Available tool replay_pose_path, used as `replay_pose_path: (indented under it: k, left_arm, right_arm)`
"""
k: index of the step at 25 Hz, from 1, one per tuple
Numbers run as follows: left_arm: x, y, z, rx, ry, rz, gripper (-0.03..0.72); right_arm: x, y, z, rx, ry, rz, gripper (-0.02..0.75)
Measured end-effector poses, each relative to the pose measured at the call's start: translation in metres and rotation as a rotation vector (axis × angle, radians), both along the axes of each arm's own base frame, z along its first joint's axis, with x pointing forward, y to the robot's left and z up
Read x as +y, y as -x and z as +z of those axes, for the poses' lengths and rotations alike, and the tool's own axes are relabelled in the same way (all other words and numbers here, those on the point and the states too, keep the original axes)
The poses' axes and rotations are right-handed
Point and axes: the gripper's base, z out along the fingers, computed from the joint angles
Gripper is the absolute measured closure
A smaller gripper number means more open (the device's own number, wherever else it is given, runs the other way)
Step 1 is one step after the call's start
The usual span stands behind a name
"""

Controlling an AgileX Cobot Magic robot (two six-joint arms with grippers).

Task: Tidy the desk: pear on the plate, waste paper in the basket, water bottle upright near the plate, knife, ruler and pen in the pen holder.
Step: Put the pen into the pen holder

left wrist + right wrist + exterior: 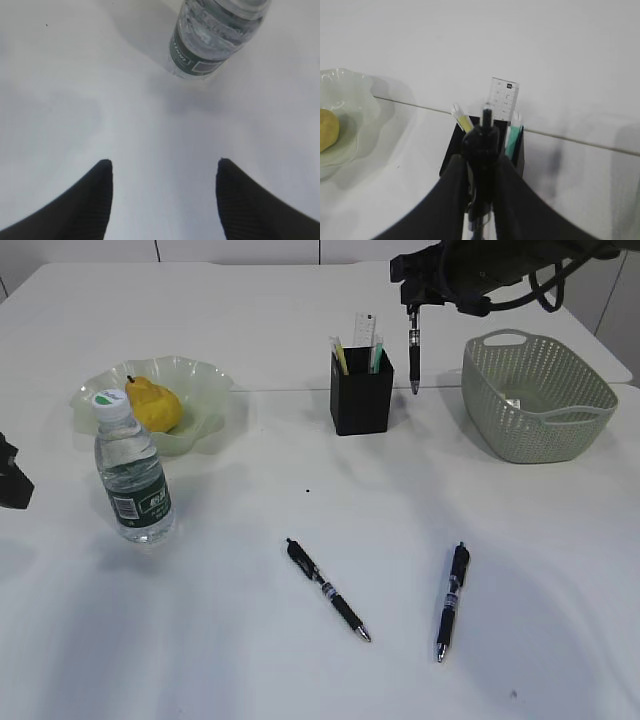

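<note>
Right gripper [413, 312] clamps a black pen [414, 358] point-down near the desk's far edge, just right of the pen holder [362, 392].

Left gripper [162, 197], low at the left edge, has its jaws spread wide and holds nothing; the water bottle [133, 472] stands upright ahead of it, just in front of the plate [211, 400] bearing the pear [154, 405]. The holder contains a clear ruler [364, 333]. Two more pens [328, 590] [452, 601] lie toward the near edge. The basket [537, 395] sits at the far right.

white table [250, 660] w/ small dark speck [308, 490] near middle.
</note>
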Motion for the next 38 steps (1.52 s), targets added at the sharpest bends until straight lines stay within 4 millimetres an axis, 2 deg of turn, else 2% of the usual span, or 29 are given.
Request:
replay_pose_path:
  k: [8, 15, 22, 27, 31, 38]
  left_arm:
    - [0.0, 0.0, 0.0, -0.002, -0.002, -0.001, 0.232]
    - [0.0, 0.0, 0.0, -0.004, -0.003, -0.001, 0.232]
    - [0.0, -0.001, 0.001, -0.015, -0.002, 0.0, 0.232]
    - [0.0, -0.001, 0.001, -0.015, -0.002, 0.0, 0.232]
    - [0.0, -0.001, 0.001, -0.015, -0.002, 0.0, 0.232]
    - [0.0, -0.001, 0.001, -0.015, -0.002, 0.0, 0.232]
  right_arm:
    - [0.014, -0.017, -0.018, -0.125, -0.003, 0.007, 0.64]
    - [0.013, -0.03, -0.017, -0.209, -0.026, -0.057, 0.641]
    - [0.028, -0.044, -0.024, -0.251, -0.045, -0.06, 0.641]
    - [0.029, -0.052, -0.023, -0.289, -0.05, -0.077, 0.641]
    - [0.031, -0.058, -0.038, -0.271, -0.046, -0.078, 0.641]
    - [0.034, -0.065, -0.08, -0.201, -0.028, -0.077, 0.641]
